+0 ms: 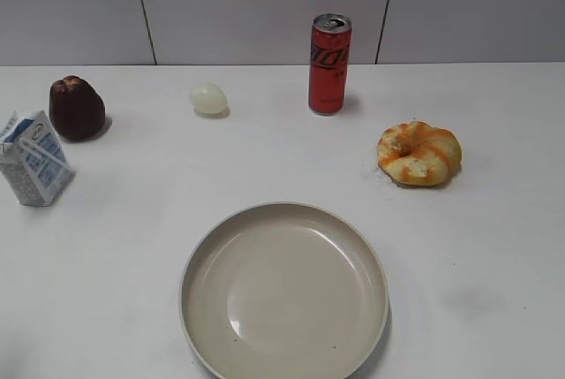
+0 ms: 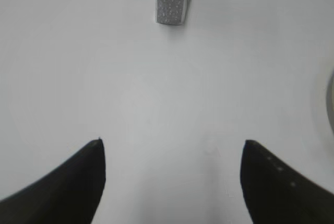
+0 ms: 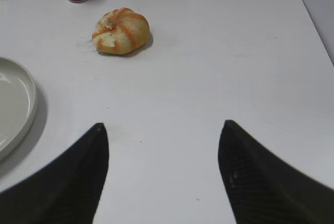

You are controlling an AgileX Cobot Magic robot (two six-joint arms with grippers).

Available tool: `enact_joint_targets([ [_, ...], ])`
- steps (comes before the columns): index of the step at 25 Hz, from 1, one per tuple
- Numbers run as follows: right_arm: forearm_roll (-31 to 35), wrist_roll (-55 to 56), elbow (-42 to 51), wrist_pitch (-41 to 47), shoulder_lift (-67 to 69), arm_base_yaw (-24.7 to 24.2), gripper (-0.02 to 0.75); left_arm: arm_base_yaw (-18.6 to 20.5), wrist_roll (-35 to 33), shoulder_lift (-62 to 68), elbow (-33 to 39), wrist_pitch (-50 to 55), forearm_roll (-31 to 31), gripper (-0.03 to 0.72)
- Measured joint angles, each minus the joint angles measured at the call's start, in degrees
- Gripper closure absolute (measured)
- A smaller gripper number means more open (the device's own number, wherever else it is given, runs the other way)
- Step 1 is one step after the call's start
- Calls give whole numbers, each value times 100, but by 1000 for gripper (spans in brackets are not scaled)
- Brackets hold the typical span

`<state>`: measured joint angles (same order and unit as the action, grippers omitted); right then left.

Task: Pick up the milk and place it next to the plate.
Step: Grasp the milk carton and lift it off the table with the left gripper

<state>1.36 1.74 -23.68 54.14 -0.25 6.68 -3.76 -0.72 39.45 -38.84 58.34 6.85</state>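
Nothing done yet: milk (image 1: 33, 158) sits far left on desk (image 1: 494, 246), well apart from plate (image 1: 284, 292); both arms' fingers (image 2: 78, 182) spread, empty.

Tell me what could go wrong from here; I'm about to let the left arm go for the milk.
1. The milk stands on the left side of the table, tilted in the exterior view; a nudge from the open left gripper could tip it or push it away.
2. The dark fruit sits close behind it; a finger might clip it.
3. Set down carelessly, the milk could land on the plate rim rather than beside it.
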Motion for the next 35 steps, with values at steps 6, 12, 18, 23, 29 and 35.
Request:
enact_joint_targets([
  [6,0,0,0,0,0,0,238,-70,0,1759,-848,-535,-110,95],
  [12,0,0,0,0,0,0,238,-318,0,3530,-1745,-943,-319,95],
  [18,0,0,0,0,0,0,238,-326,-55,4792,-2373,-1261,-766,97],
  [23,0,0,0,0,0,0,238,-326,-138,5471,-2464,-1929,-807,99],
  [29,0,0,0,0,0,0,238,-329,-146,6061,-2464,-2509,-852,99],
  [35,0,0,0,0,0,0,238,-329,-151,6501,-2468,-2632,-869,100],
])
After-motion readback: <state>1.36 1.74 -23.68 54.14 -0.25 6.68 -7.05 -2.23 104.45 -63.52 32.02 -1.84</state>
